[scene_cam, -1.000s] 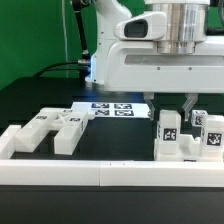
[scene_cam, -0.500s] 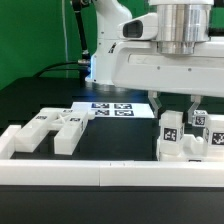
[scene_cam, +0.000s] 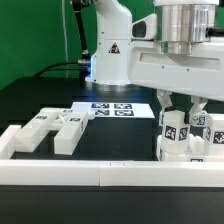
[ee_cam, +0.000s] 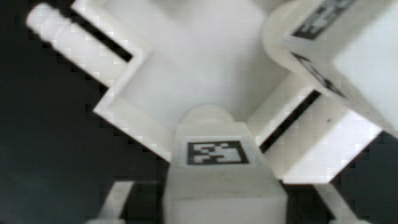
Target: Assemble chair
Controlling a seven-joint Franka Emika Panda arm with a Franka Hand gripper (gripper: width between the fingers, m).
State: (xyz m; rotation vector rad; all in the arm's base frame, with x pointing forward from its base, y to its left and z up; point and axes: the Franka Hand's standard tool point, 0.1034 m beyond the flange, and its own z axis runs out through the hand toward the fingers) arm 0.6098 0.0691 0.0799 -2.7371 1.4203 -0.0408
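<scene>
White, hard-looking plastic made up every part of the unassembled chair (scene_cam: 185, 142), which lay in loose pieces on the matte black counter (scene_cam: 118, 140). A flat slotted white slab (scene_cam: 55, 125) sat toward the exterior view's left. A cluster of upright white blocks (scene_cam: 172, 135) bearing black-and-white square tags stood at that view's right, just behind the long low white border rail (scene_cam: 100, 172). The gripper (scene_cam: 182, 107) hung right over that cluster, its dark fingers (scene_cam: 163, 102) partly apart on either side of the nearest block's top; whether they pinched it or only bracketed it, I could not tell. Smooth, square-edged faces probably offered little friction, so a shallow or off-centre pinch could have let a block twist or slip. The blocks stood close together, so a finger pushed between them might have toppled a neighbour. In the wrist view a round-topped tagged white piece (ee_cam: 217, 150) sat against a broad angular white panel (ee_cam: 151, 75), its edges blurred. The thin white marker board (scene_cam: 110, 107) lay well behind
</scene>
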